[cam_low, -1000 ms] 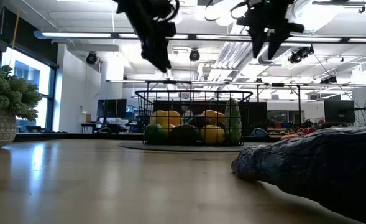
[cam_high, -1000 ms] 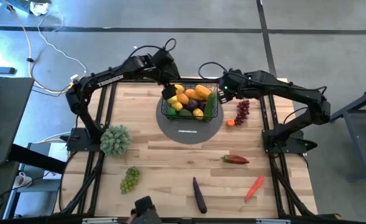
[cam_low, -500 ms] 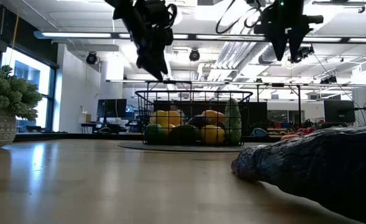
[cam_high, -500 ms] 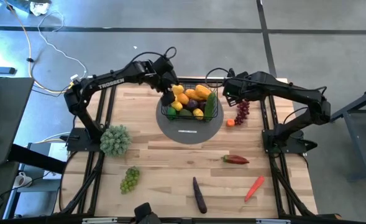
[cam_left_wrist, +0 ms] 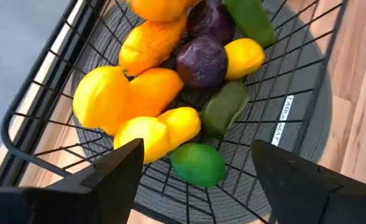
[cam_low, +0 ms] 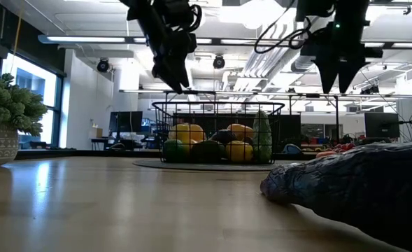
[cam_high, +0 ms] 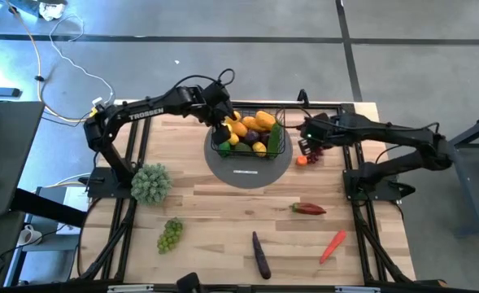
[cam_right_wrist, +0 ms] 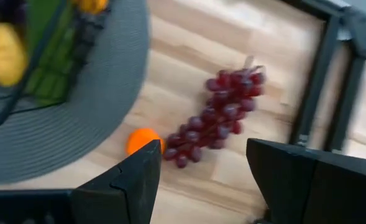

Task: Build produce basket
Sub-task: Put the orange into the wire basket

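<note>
Left gripper [cam_high: 221, 129] is hanging over the basket's [cam_high: 280, 150] left rim, fingers spread, pinching nothing. Directly below it, inside the basket: lemons [cam_left_wrist: 155, 130], orange pieces [cam_left_wrist: 150, 43], a lime [cam_left_wrist: 198, 164], two purple pieces [cam_left_wrist: 201, 62], green pieces [cam_left_wrist: 225, 107].

The basket is sitting on a grey mat [cam_high: 247, 172], at the table's [cam_high: 223, 212] far middle.

Right gripper [cam_high: 307, 147] is hovering to the basket's right, fingers spread, empty. Right under it the purple grapes [cam_right_wrist: 223, 116] are lying on the wood, a small orange [cam_right_wrist: 142, 140] just beside them at the mat's edge.

Well away from both grippers, toward the near side: a red pepper [cam_high: 308, 209], a carrot-like red piece [cam_high: 333, 245], an aubergine [cam_high: 260, 255], green grapes [cam_high: 169, 234]. A potted plant [cam_high: 150, 182] is standing near the left arm's base.
</note>
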`<move>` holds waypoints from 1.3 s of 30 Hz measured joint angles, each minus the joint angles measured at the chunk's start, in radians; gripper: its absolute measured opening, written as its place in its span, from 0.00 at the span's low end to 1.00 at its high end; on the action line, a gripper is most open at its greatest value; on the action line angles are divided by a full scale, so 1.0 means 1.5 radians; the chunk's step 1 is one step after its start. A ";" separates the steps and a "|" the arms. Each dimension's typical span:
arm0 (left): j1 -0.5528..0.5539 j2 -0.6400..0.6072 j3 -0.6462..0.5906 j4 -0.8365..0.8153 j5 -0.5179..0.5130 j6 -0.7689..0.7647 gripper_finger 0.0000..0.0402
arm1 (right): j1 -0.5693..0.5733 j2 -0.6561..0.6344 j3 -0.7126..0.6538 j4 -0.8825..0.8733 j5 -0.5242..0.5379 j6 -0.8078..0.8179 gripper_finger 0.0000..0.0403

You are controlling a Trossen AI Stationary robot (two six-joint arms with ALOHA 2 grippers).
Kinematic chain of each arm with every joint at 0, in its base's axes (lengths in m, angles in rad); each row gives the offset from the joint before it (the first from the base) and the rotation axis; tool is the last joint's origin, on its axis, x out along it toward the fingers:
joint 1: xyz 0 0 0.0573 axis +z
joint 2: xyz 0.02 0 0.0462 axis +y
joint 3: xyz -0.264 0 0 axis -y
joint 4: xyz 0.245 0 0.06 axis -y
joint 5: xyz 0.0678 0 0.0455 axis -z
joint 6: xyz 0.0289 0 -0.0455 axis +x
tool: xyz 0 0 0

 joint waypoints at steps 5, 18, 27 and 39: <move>-0.016 -0.026 0.000 0.001 0.007 -0.024 0.71 | -0.002 -0.048 -0.063 0.084 -0.046 -0.022 0.55; -0.051 -0.145 -0.101 0.041 -0.042 -0.122 0.71 | -0.001 -0.053 -0.138 0.137 -0.073 0.048 0.55; -0.085 -0.218 -0.151 0.071 -0.079 -0.175 0.71 | -0.001 -0.053 -0.171 0.203 -0.122 -0.038 0.57; -0.121 -0.231 -0.158 0.068 -0.112 -0.193 0.71 | 0.001 -0.052 -0.262 0.337 -0.138 -0.112 0.63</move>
